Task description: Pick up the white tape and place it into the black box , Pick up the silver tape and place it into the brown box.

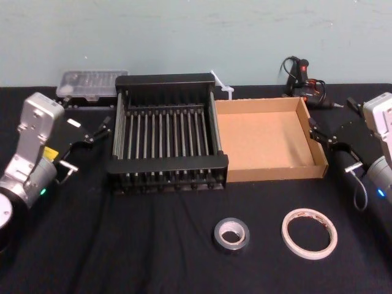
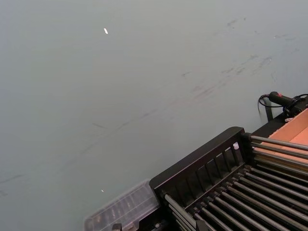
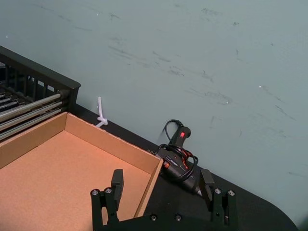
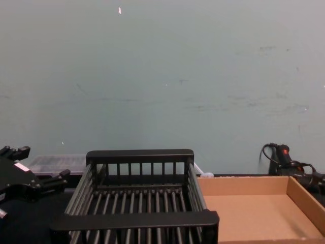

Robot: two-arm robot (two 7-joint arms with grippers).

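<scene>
At the table's left, the left gripper (image 1: 86, 146) is held above the black cloth (image 1: 153, 245) with its fingers spread apart and nothing between them, just beside the black box (image 1: 165, 79), whose barred bottom is seen bare. The brown box (image 1: 263, 138) is set touching the black box's right side, and on the cloth in front of it the silver tape (image 1: 233, 247) is laid flat, with the white tape (image 1: 288, 236) flat near its right. The right gripper (image 1: 324, 136) is held over the brown box's right wall, its fingers likewise parted and unloaded.
</scene>
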